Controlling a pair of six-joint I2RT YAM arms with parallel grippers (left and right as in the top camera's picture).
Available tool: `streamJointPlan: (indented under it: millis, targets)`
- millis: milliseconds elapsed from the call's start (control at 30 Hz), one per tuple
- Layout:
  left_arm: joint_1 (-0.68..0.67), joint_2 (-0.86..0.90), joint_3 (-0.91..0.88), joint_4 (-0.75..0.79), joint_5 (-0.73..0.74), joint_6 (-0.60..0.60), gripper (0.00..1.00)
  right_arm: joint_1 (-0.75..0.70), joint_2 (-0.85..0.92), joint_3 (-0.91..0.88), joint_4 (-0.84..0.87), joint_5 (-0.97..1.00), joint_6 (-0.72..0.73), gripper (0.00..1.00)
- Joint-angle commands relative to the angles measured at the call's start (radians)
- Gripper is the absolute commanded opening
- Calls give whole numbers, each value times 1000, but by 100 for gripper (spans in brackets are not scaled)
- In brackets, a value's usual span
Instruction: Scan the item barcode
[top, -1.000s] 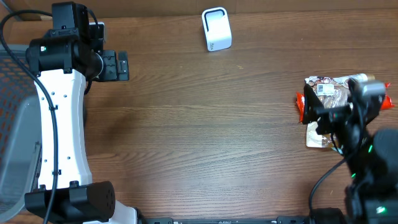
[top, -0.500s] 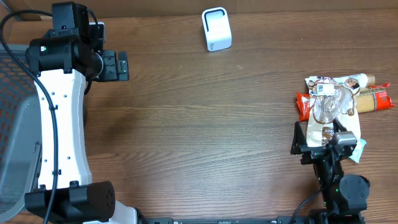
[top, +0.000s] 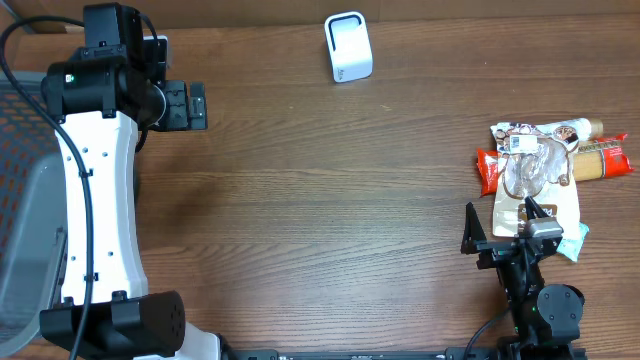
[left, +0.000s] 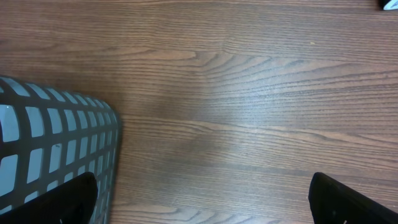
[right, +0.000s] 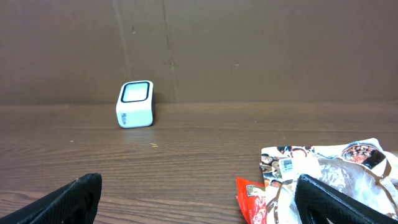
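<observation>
foil packets (top: 535, 170) lie loose at the right; your right gripper (top: 500, 226) has pulled back near, jaws apart, empty. left gripper (top: 186, 105) gapes too. scanner (top: 348, 47) waits, nothing picked.

Overhead shows you the whole table (top: 330, 200) from straight above. Left wrist looks down close on wood, basket (left: 62, 146) at lower left. Right wrist looks low across the table, sharing the scanner (right: 135, 104) and packets (right: 323, 168) with overhead.

right claw (top: 498, 222) pulled back toward table's near edge, snack packets (top: 535, 165) now uncovered
</observation>
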Motion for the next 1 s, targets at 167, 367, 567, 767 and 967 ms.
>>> streamJointPlan:
  millis: [167, 367, 567, 767, 967]
  targets:
    - [2, 6, 18, 4, -2, 19, 100, 5, -12, -10, 7, -5, 2, 100]
    - [2, 5, 18, 4, -2, 19, 99, 5, -12, -10, 7, -5, 2, 100]
    - [2, 5, 18, 4, -2, 19, 100, 5, -12, -10, 7, -5, 2, 100]
    - [1, 5, 18, 4, -2, 19, 100, 5, -12, -10, 7, -5, 2, 100]
    - [-14, -75, -31, 5, -2, 19, 100, 5, -12, -10, 7, -5, 2, 100]
